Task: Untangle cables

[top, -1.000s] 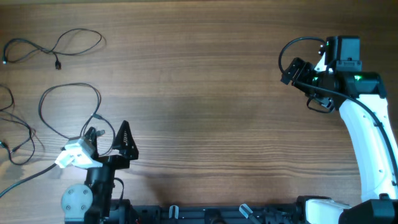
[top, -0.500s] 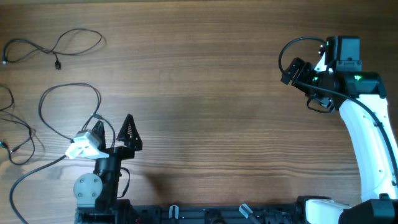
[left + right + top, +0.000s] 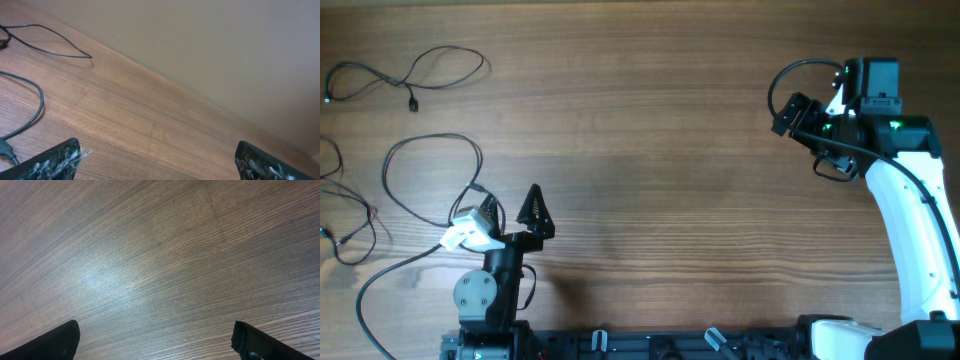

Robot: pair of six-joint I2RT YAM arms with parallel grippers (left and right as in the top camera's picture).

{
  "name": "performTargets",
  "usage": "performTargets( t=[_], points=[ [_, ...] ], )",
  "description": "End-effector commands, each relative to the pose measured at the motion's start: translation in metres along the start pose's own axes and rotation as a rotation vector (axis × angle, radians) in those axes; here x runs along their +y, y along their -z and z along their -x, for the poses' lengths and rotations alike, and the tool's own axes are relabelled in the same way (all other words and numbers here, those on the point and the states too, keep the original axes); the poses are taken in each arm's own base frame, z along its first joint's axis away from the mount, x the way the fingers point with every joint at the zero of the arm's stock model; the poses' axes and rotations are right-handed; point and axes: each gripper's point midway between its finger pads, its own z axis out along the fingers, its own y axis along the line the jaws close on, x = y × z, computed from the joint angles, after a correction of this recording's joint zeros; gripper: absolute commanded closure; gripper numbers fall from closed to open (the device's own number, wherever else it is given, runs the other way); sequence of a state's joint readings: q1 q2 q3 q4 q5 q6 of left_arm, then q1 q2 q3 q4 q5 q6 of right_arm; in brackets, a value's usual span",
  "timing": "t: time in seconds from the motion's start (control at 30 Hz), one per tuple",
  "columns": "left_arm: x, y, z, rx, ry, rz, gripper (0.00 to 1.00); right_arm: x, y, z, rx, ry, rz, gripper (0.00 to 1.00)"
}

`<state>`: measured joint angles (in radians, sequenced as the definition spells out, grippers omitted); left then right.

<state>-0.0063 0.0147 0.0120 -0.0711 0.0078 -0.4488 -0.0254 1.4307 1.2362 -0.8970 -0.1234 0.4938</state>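
Several thin black cables lie loose and apart on the left of the wooden table in the overhead view: one wavy strand [image 3: 415,72] at the far left corner, one big loop [image 3: 430,140] in front of it, and one [image 3: 350,215] at the left edge. My left gripper [image 3: 510,212] is open and empty, just right of the loop's plug end [image 3: 475,188]. In the left wrist view [image 3: 162,165] the loop [image 3: 37,102] and the far strand [image 3: 55,40] lie to the left. My right gripper [image 3: 817,140] is open and empty over bare wood [image 3: 160,342].
A thin black cord [image 3: 390,275] trails from the left arm's white camera housing [image 3: 470,228] to the front left edge. The right arm's own thick cable [image 3: 785,75] loops above its wrist. A pale wall [image 3: 210,45] stands behind the table's far edge.
My left arm has shifted right and turned, staying open and empty. The cord trailing from it swung along. The cables and the right arm have not moved.
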Motion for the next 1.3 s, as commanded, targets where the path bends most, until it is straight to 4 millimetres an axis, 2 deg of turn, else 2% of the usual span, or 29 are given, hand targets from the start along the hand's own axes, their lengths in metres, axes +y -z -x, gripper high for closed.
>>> performTargets(
  t=[0.0, 0.8, 1.0, 1.27],
  points=[
    [0.0027, -0.0001, -0.0004, -0.005, -0.026, 0.010, 0.00, -0.0002, -0.0027, -0.0020, 0.011, -0.008, 0.002, 0.00],
    [0.0025, 0.0002, 0.0006, -0.010, -0.026, 0.009, 0.00, 0.0001, -0.0027, -0.0014, 0.009, -0.008, 0.003, 0.00],
    [0.0022, 0.0002, -0.0007, -0.003, -0.265, 0.007, 0.00, 0.0005, -0.0027, -0.0006, 0.006, -0.007, 0.005, 0.00],
    [-0.0016, 0.0002, -0.0027, 0.006, -0.258, -0.016, 0.00, 0.0005, -0.0027, -0.0007, 0.006, -0.007, 0.005, 0.00]
  ],
)
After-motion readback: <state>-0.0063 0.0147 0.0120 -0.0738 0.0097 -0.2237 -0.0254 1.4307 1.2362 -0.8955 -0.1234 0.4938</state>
